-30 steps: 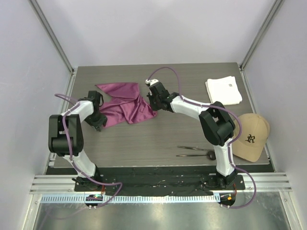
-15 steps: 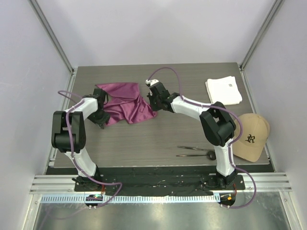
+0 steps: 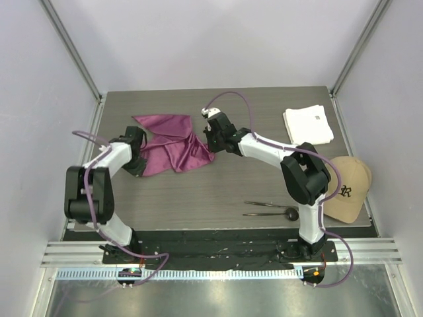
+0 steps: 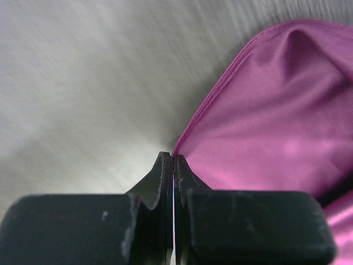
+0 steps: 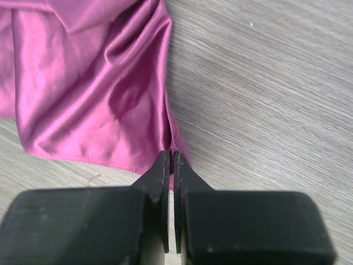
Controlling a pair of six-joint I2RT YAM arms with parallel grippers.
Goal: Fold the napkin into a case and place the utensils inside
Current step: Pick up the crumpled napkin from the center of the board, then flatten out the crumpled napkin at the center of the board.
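The magenta napkin point(image 3: 170, 144) lies crumpled and partly folded over itself at the back left of the table. My left gripper point(image 3: 139, 168) is at its near-left corner. In the left wrist view the left gripper point(image 4: 174, 158) is shut, with the hem of the napkin point(image 4: 265, 127) running into its tips. My right gripper point(image 3: 211, 149) is at the cloth's right corner, and in the right wrist view the right gripper point(image 5: 170, 157) is shut on a pinch of the napkin point(image 5: 94, 94). The utensils point(image 3: 266, 208) lie side by side near the front right, and the spoon's round head point(image 3: 289, 212) points right.
A folded white cloth point(image 3: 308, 124) with a small tag lies at the back right. A tan cap point(image 3: 345, 188) sits at the right edge. The grey wood table point(image 3: 218, 191) is bounded by frame posts and walls on three sides.
My left gripper has gone from open to shut at the napkin's near-left corner, and that arm's elbow swung left. The right gripper stayed shut on the right corner.
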